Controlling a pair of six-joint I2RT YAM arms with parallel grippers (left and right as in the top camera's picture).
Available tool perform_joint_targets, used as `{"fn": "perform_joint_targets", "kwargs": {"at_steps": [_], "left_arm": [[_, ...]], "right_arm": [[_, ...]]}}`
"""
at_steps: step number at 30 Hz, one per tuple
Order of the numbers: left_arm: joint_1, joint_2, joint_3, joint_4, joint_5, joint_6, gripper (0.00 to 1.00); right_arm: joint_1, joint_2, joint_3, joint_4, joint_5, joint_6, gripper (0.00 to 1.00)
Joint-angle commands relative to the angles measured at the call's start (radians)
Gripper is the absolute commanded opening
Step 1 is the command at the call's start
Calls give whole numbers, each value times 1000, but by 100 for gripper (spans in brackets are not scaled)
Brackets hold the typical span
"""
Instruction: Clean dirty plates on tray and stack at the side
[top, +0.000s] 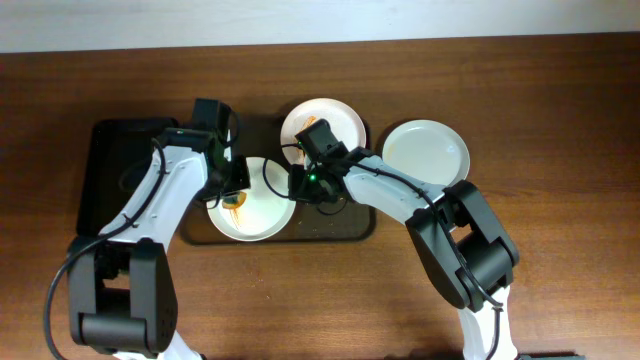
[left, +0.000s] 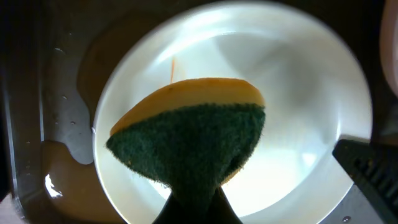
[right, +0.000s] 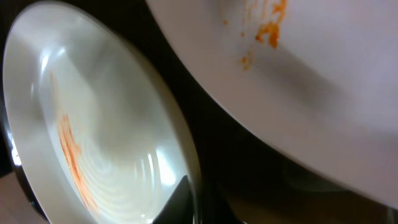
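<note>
1. My left gripper (left: 196, 210) is clamped on the sponge (left: 193, 134), just above the smeared plate (top: 265, 215) on the tray (top: 345, 226).
2. My right gripper (top: 303, 186) sits at that plate's rim; cannot tell if it grips.
3. 1 clean plate (top: 425, 152) lies right of the tray.

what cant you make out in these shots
- Whether the right gripper is clamping the front plate: the right wrist view cuts its fingers off at the bottom edge; overhead, its own body covers them.
- Any dirt mid-plate: the sponge covers it in the left wrist view.
- How dirty the back plate is: blurred and cropped in the right wrist view, partly under the right gripper overhead.
</note>
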Motion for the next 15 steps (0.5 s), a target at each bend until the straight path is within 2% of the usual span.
{"fn": "perform_joint_targets", "kwargs": {"at_steps": [1, 5, 9, 12, 14, 15], "left_arm": [[2, -19, -33, 22, -2, -13, 1], [2, -18, -93, 92, -50, -13, 1], [2, 10, -219, 289, -99, -4, 1], [2, 15, -307, 354, -98, 11, 1], [2, 15, -330, 330, -13, 106, 1], [2, 15, -330, 303, 92, 183, 1]], "right_arm": [[0, 19, 13, 7, -29, -3, 4], [0, 19, 13, 7, -37, -2, 4], [0, 19, 13, 7, -40, -3, 4], [0, 19, 13, 7, -40, -3, 4], [0, 18, 13, 7, -40, -3, 4], [0, 18, 13, 7, -40, -3, 4]]}}
